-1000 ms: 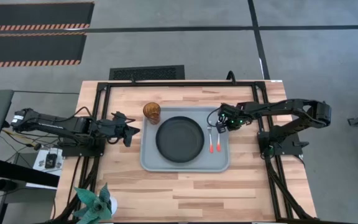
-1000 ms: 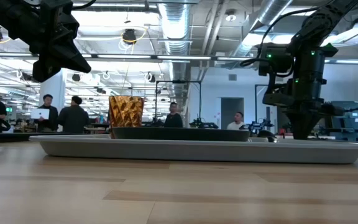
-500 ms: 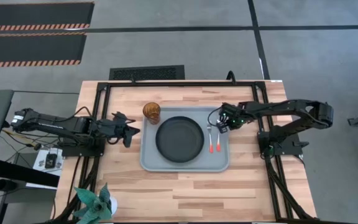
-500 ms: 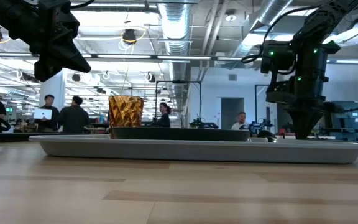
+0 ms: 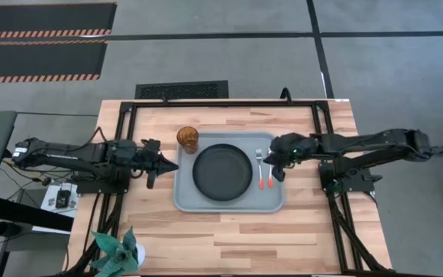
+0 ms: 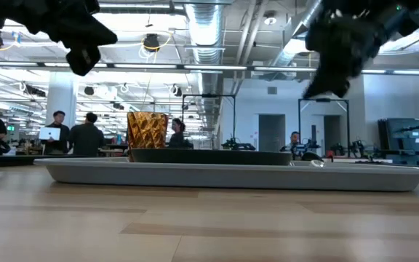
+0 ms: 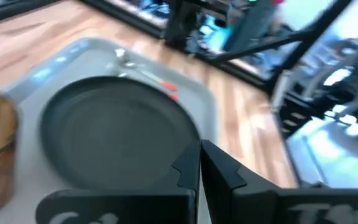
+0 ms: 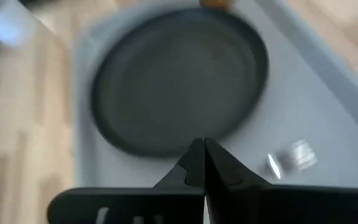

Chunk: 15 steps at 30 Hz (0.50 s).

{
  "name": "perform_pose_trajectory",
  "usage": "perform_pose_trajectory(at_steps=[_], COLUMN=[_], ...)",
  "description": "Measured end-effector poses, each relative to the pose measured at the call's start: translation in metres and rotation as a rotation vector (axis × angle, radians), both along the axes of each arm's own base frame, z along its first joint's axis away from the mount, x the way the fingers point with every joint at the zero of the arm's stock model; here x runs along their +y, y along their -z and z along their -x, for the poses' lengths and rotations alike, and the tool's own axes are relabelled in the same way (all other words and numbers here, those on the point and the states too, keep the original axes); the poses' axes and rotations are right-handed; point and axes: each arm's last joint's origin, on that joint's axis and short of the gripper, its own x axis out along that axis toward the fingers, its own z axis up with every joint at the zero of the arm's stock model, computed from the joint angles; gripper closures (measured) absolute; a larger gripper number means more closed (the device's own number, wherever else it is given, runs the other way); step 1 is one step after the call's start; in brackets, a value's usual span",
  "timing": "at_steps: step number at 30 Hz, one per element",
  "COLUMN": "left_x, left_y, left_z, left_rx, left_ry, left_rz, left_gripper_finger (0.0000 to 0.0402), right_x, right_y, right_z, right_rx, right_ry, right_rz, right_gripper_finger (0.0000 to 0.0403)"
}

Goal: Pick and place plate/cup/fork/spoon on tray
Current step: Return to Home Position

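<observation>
The table (image 5: 229, 238) is pale butcher-block wood edged by a black metal frame, with a small green plant (image 5: 118, 250) at its near left corner. Around it lies grey floor, with a dark vent grille (image 5: 181, 90) beyond the far edge and black mats with striped borders (image 5: 44, 38) farther off.

The tray (image 5: 184, 201) sits mid-table. The plate (image 5: 222, 172) rests in its centre. The cup (image 5: 188, 139) stands upright at the tray's far left corner, just beside the plate. Two red-handled pieces of cutlery (image 5: 261, 178) lie side by side along the right of the tray, close to the plate; the fork is the left one and the spoon the right.

The left end effector (image 5: 171, 163) hangs above bare wood just off the tray's left rim, clenched on nothing, its fingers (image 7: 188, 171) pressed together. The right end effector (image 5: 275, 160) hangs over the tray's right edge beside the cutlery, likewise clenched and empty, its fingers (image 8: 194, 163) meeting.

From table height both sit high in the air. The room behind is a bright open workshop with exposed ceiling ducts (image 6: 202, 22), strip lights and several people (image 6: 86, 135) in the distance.
</observation>
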Motion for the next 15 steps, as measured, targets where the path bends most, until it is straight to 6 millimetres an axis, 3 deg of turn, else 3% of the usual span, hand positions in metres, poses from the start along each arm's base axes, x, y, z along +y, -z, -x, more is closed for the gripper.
perform_pose_trajectory(at_steps=[3, 9, 15], left_x=[0.005, 0.024, 0.038], left_y=[-0.003, -0.006, -0.003], left_z=[0.000, -0.002, -0.001], left_rx=[-0.035, -0.075, -0.112], left_ry=[0.053, 0.001, -0.049], left_rz=[-0.009, -0.102, -0.220], left_gripper_finger=[0.0401, 0.0402, 0.0401], right_x=[0.002, 0.000, -0.017], right_y=[-0.016, -0.037, -0.021], right_z=[0.001, 0.014, 0.030], right_rx=[-0.142, -0.294, -0.486], right_ry=[-0.056, -0.202, -0.293], right_rz=[-0.013, 0.064, 0.072], right_gripper_finger=[0.0392, 0.0399, 0.0400])
